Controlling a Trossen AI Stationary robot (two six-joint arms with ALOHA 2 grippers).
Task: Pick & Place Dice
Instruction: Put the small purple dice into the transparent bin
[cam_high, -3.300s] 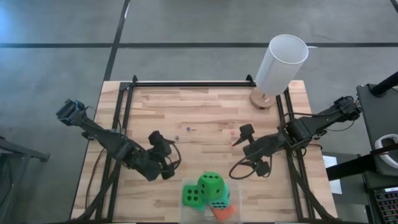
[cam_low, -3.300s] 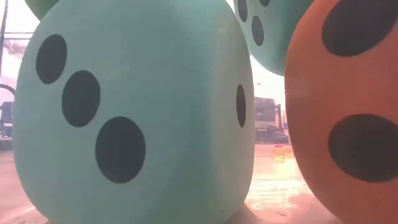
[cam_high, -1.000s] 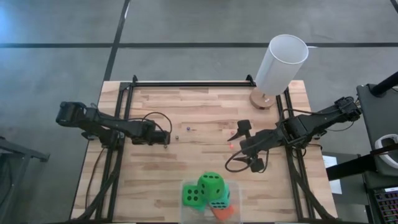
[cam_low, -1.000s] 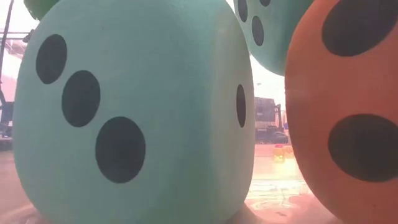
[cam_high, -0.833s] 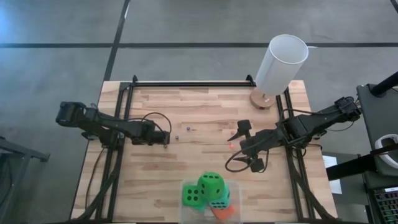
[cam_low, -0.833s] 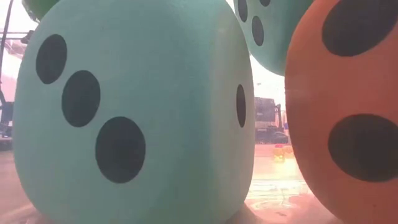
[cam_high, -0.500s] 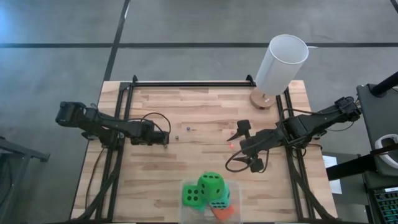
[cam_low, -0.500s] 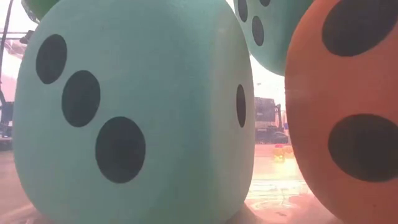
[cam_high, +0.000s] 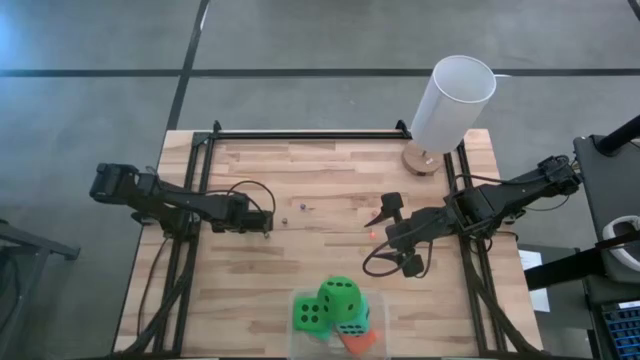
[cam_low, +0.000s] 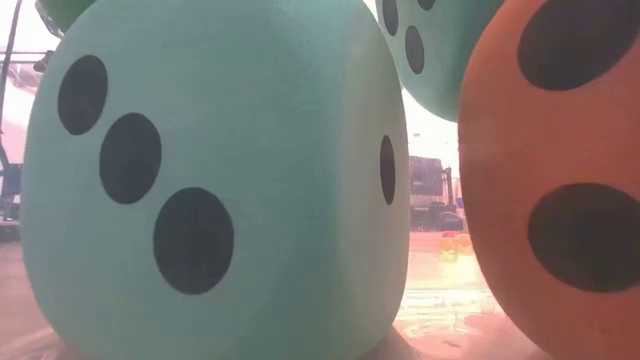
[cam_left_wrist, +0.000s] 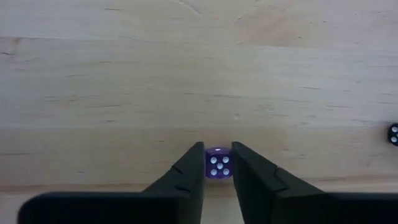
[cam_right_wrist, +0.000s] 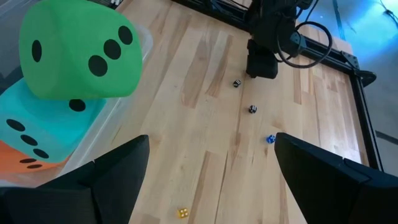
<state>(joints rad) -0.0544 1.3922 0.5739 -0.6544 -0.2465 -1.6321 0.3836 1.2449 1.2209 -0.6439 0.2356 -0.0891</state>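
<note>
A small purple die (cam_left_wrist: 217, 165) with white pips lies on the wooden table (cam_high: 330, 180) left of its middle. My left gripper (cam_left_wrist: 217, 148) stands over it, shut on it. Large soft dice, one green (cam_right_wrist: 81, 53), one teal (cam_right_wrist: 37, 134) and one orange (cam_right_wrist: 22, 167), are piled in a clear bin (cam_high: 335, 312) at the near edge. In the low view the teal die (cam_low: 200, 180) and the orange one (cam_low: 560, 180) fill the picture. My right gripper (cam_right_wrist: 211, 162) hangs open above the table's right half, holding nothing. My left gripper pinches the purple die by two opposite side faces (cam_left_wrist: 209, 167) between its two fingers (cam_left_wrist: 189, 171). The fingers come from above, pointing steeply down. The die sits on the table with its five-pip face up.
Small loose dice lie about mid-table: one black (cam_right_wrist: 236, 84) (cam_right_wrist: 252, 109), one blue (cam_right_wrist: 270, 139), one yellow (cam_right_wrist: 181, 213). A black die (cam_left_wrist: 393, 134) lies close to my left gripper. A white tube on a wooden foot (cam_high: 452, 100) stands at the far right corner.
Over the last second neither arm nor any die has visibly moved. A few seconds back my left gripper was nearer the near edge, beside the bin; since then it has swung toward the far edge to its place left of the table's middle.
</note>
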